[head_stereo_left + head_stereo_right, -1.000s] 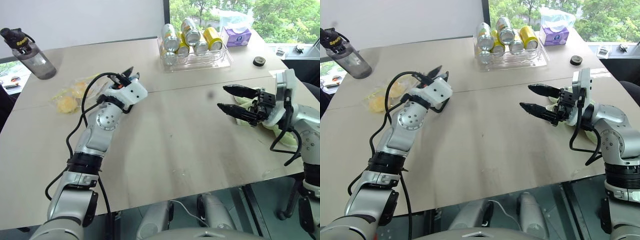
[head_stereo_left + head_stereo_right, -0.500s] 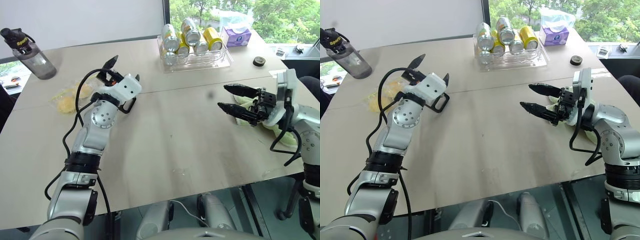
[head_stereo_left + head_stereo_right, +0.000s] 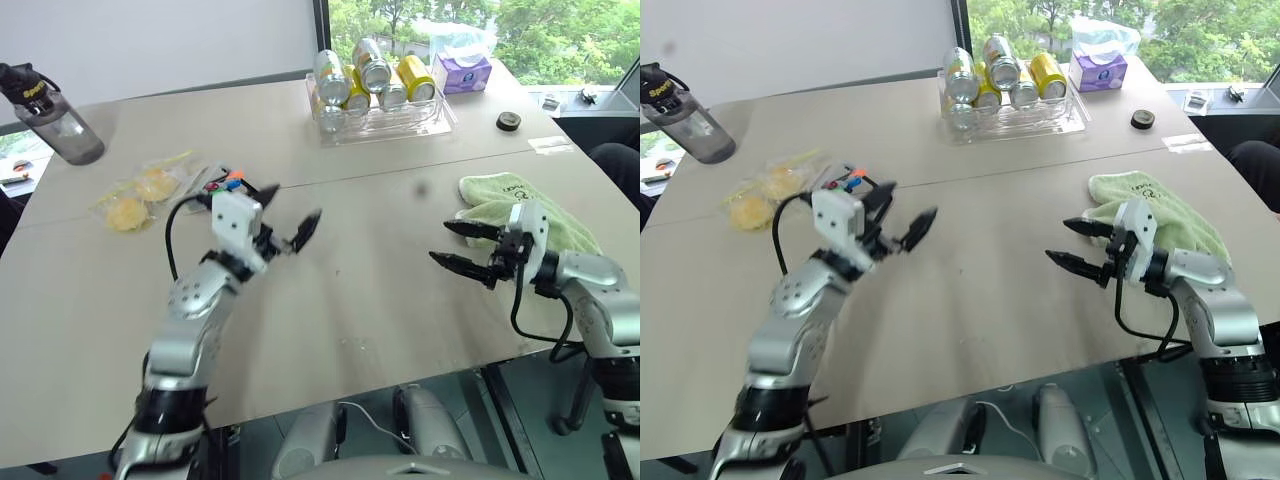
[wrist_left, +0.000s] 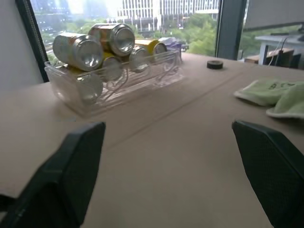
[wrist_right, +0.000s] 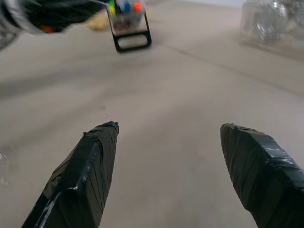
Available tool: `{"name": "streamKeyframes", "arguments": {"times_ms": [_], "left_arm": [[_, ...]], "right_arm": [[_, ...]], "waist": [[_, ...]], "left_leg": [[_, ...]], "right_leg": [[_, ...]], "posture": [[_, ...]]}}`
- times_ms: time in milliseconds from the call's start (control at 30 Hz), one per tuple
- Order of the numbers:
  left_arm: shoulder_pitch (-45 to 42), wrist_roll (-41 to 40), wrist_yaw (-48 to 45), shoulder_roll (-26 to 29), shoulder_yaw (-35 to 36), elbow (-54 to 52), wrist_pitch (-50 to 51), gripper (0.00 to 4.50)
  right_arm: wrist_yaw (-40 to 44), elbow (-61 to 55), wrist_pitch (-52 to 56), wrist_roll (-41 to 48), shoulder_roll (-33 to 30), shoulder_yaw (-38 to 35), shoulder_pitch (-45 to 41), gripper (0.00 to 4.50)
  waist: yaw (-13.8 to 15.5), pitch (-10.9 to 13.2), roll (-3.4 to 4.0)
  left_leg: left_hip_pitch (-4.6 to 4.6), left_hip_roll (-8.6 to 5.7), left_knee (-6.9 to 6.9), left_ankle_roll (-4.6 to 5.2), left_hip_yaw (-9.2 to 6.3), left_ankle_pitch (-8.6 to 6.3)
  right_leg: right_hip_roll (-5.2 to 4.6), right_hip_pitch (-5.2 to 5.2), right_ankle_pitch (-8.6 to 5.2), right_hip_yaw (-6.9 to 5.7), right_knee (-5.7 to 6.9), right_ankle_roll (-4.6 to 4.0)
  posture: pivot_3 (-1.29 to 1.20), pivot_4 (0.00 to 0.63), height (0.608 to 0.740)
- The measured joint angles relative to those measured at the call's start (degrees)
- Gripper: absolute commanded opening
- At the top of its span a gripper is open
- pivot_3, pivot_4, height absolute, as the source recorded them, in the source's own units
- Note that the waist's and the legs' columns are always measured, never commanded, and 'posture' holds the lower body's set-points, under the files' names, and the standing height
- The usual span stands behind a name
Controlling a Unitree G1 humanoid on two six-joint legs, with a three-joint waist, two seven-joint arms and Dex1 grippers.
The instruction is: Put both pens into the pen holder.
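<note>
Beige table (image 3: 380, 300); green cloth (image 3: 525, 205) print unreadable; both jaws apart, empty

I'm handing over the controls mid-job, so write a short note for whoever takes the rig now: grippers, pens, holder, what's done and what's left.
Left gripper: open, empty, above the table, just in front of the pen holder.
Right gripper: open, empty, low over the table beside the green cloth.
Pen holder: lying on its side on the robot's left, coloured tips sticking out of it.
Done: the pens look to be in the holder.
Left: look into the holder, then find and drop in any missing pen.
</note>
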Motion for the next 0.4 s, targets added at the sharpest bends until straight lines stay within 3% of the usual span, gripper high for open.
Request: {"name": "streamKeyframes", "arguments": {"times_ms": [233,400], "left_arm": [[21.01,-0.66,0.46,2.25,1.88,-5.59,6.5,4.41],[22.64,-0.09,-0.29,3.29,1.95,-7.55,6.65,4.41]], "right_arm": [[-1.13,4.14,-5.61,-2.81,2.49,0.0,3.64,3.64],[-0.99,6.88,-8.96,-5.08,2.44,0.04,5.06,3.64]], "waist": [[0.41,-0.02,0.04],[0.91,-0.01,0.06]], "left_leg": [[0.21,0.02,-0.08,0.0,0.17,0.0],[0.93,0.05,-0.19,0.07,0.1,-0.06]], "right_leg": [[0.02,0.14,0.0,0.19,0.03,0.0],[0.03,0.9,-0.03,0.13,-0.23,0.0]], "posture": [[0.0,0.15,0.739],[0.0,0.15,0.739]]}}
